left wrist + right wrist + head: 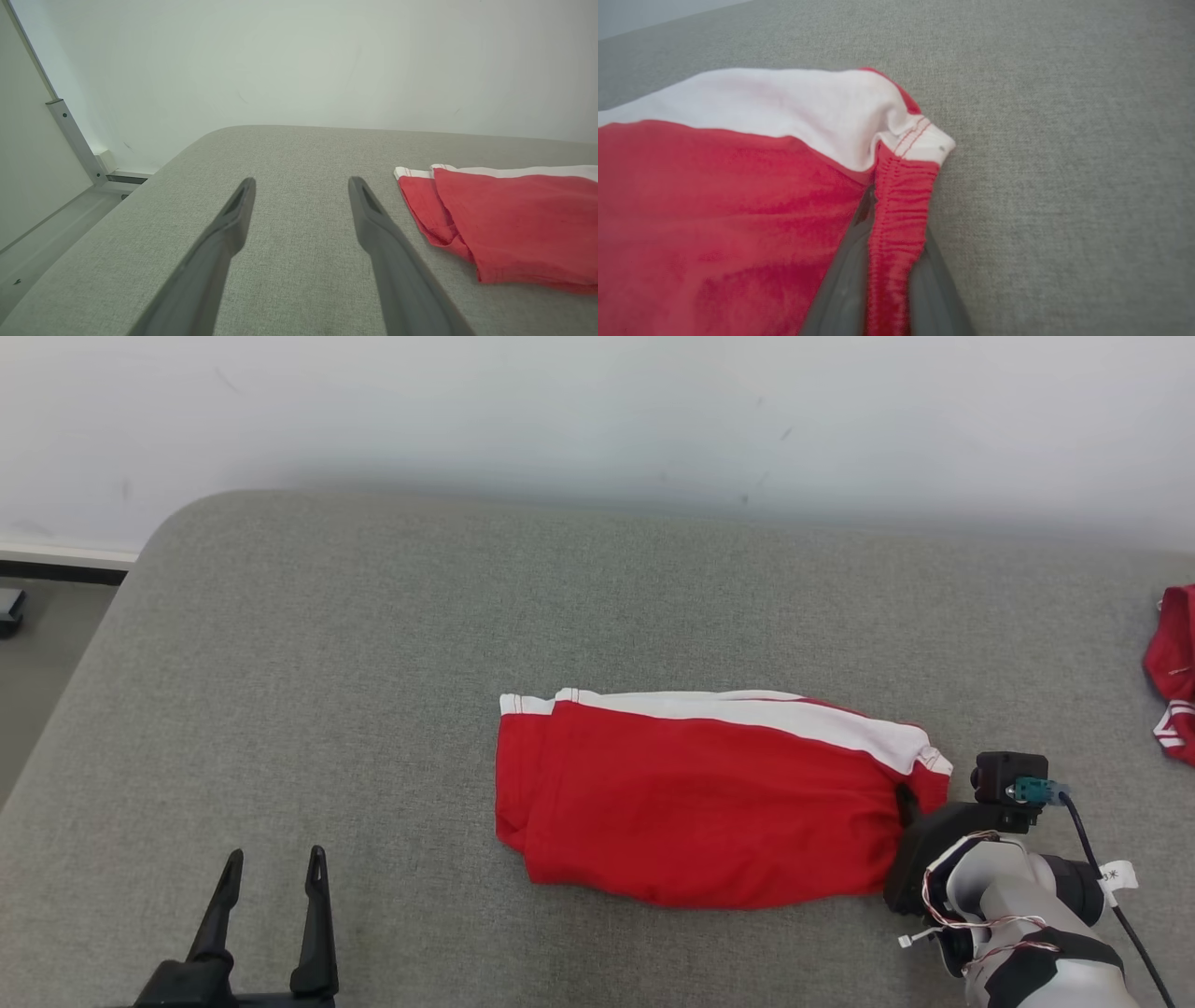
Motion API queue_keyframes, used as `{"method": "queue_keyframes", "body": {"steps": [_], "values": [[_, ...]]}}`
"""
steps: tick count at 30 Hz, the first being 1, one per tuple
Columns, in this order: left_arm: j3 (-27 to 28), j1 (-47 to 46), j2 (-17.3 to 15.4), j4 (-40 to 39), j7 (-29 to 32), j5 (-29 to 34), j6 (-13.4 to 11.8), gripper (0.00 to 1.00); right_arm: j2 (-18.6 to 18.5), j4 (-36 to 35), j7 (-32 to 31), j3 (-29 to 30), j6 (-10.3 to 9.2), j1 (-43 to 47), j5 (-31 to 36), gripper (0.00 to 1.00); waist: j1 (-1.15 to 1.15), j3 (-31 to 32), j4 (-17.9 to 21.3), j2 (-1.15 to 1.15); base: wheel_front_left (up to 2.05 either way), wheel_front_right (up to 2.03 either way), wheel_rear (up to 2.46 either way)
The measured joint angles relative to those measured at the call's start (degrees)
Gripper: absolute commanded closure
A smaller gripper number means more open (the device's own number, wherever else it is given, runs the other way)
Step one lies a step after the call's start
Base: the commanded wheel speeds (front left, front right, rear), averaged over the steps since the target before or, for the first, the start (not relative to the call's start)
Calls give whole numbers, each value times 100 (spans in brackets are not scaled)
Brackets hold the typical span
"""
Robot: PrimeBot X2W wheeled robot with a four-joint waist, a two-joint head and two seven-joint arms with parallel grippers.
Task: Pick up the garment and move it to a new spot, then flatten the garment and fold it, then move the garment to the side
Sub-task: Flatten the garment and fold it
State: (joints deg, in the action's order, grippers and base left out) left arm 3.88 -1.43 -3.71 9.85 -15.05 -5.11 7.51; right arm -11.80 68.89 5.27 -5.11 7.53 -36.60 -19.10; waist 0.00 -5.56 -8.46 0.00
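Observation:
The garment [700,793] is a pair of red shorts with a white side stripe, folded and lying flat near the middle of the grey padded table [373,644]. My right gripper [907,803] is at its right end, shut on the red elastic waistband [899,219], which is pinched between the two dark fingers [840,289]. My left gripper [273,873] stands open at the lower left, well clear of the shorts. In the left wrist view the left gripper [301,184] points over bare cloth, with the garment [509,219] off to its right.
Another red and white garment [1174,672] lies at the table's right edge. A pale wall [597,411] runs behind the table. The table's rounded left corner drops to the floor [37,663].

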Motion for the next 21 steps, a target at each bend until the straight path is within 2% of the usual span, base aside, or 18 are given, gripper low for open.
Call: {"method": "queue_keyframes", "body": {"steps": [8, 21], "values": [[26, 59, -5, 70, 0, 0, 3, 0, -371, -175, -56, -463, -5, 57, -244, 100, 1, 187, 28, 0, 0, 0, 0], [100, 372, 32, -48, 0, -32, 3, 0, -1614, -855, -485, -1285, -5, 367, -669, 100, 0, 477, 289, 0, 0, 0, 0]]}}
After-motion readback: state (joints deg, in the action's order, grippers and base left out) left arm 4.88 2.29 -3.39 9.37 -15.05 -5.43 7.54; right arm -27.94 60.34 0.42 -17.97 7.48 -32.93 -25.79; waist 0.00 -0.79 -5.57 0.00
